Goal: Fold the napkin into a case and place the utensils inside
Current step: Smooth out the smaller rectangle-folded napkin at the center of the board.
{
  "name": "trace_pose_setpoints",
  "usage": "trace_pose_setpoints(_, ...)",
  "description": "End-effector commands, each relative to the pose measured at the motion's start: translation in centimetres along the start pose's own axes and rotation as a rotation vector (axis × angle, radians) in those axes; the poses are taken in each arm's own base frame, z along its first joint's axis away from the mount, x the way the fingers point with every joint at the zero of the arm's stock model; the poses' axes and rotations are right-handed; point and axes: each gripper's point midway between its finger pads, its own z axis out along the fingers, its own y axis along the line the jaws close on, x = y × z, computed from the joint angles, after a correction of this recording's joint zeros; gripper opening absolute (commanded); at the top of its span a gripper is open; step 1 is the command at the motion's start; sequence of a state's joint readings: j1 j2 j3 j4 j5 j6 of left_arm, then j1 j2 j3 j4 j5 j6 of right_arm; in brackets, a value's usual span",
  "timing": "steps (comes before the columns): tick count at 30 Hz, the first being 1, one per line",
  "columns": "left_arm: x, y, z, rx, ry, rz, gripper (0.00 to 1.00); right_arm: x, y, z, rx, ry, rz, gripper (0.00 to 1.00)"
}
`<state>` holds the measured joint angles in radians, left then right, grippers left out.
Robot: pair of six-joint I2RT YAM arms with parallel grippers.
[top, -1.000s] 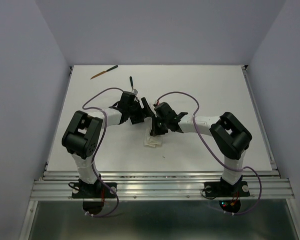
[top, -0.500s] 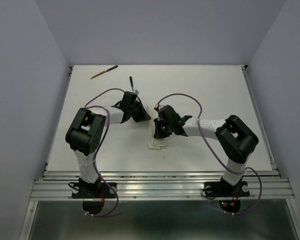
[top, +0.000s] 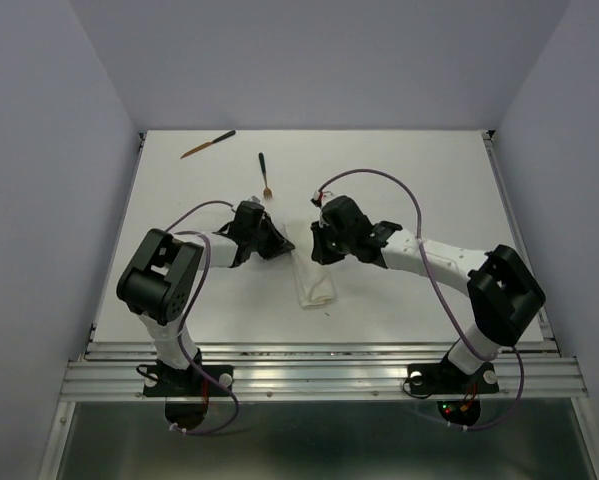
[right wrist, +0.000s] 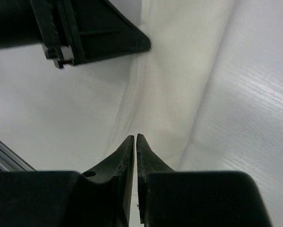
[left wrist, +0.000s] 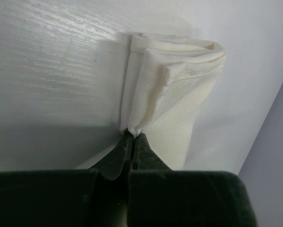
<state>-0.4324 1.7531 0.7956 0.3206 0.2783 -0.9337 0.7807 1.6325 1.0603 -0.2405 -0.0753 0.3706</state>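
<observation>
At mid-table the napkin (top: pixel 314 279) lies folded into a narrow strip, so the folding step looks to be in hand. The left gripper (left wrist: pixel 132 138) is clenched on one long edge. The right gripper (right wrist: pixel 135 138) has its fingers shut above the cloth; they do not grip it. Nothing is tucked inside: the fork (top: pixel 264 175) and another utensil (top: pixel 207 145) lie well apart, farther back. Next probably calls for finishing the fold, leaving a pocket open.

Napkin (top: pixel 312 282) mid-table (top: pixel 429 180), utensils (top: pixel 264 174) behind it, toward the far-left corner
</observation>
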Motion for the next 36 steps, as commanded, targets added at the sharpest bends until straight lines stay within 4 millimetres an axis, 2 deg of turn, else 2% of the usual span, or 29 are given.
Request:
trace_pose_setpoints(1, 0.2, -1.0, -0.3, 0.014, -0.052, -0.054, 0.00, -2.5, 0.4, -1.3, 0.052, -0.041, 0.036, 0.11)
trace_pose_setpoints(4, 0.5, -1.2, -0.2, 0.017, -0.055, -0.067, 0.00, -0.8, -0.5, -0.5, 0.088, -0.001, 0.087, 0.10)
trace_pose_setpoints(8, 0.7, -1.1, 0.0, 0.014, -0.049, -0.067, 0.00, 1.2, 1.3, -0.7, -0.014, 0.036, 0.132, 0.09)
trace_pose_setpoints(9, 0.7, -1.0, 0.0, 0.012, -0.051, -0.068, 0.00, 1.9, 1.2, -1.1, -0.022, 0.041, 0.153, 0.09)
trace_pose_setpoints(15, 0.8, -0.8, 0.0, 0.006, -0.053, -0.076, 0.00, 3.1, 0.5, -2.9, 0.000, 0.022, 0.191, 0.11)
trace_pose_setpoints(19, 0.8, -0.7, 0.2, 0.003, -0.048, -0.078, 0.00, 5.2, 0.1, -2.8, 0.029, 0.083, 0.167, 0.20)
trace_pose_setpoints(22, 0.9, -0.7, 0.3, 0.002, -0.044, -0.079, 0.00, 5.6, 0.5, -2.6, 0.016, 0.097, 0.153, 0.30)
trace_pose_setpoints(23, 0.8, -0.7, 0.2, 0.005, -0.045, -0.079, 0.00, 5.7, 0.9, -2.5, 0.009, 0.103, 0.142, 0.37)
trace_pose_setpoints(26, 0.9, -0.7, 0.2, 0.004, -0.044, -0.079, 0.00, 5.9, 1.2, -2.2, 0.006, 0.114, 0.131, 0.42)
trace_pose_setpoints(32, 0.9, -0.7, 0.2, 0.003, -0.045, -0.077, 0.00, 7.0, 1.3, -1.2, 0.026, 0.165, 0.102, 0.41)
trace_pose_setpoints(36, 0.9, -0.7, 0.2, 0.004, -0.044, -0.076, 0.00, 7.5, 0.5, -1.0, 0.078, 0.176, 0.078, 0.32)
